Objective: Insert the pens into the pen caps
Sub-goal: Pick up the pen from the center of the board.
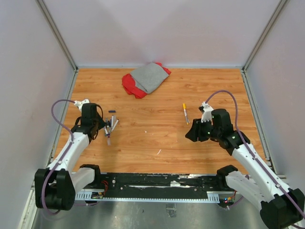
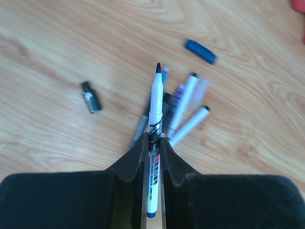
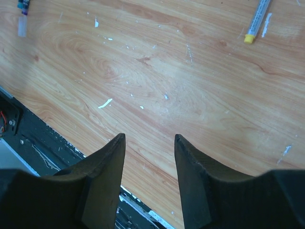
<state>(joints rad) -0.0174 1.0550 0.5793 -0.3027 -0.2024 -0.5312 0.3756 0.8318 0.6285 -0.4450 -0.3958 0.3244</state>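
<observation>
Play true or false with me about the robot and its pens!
1. The left fingers pinch a white pen. True.
2. That pen has its cap on. False: its dark tip is bare.
3. The right fingers hold a pen. False: they are open and empty.
4. A blue cap lies apart from the loose pens. True.
5. The yellow-ended pen lies beside the left fingers. False: it lies nearer the right fingers.
</observation>
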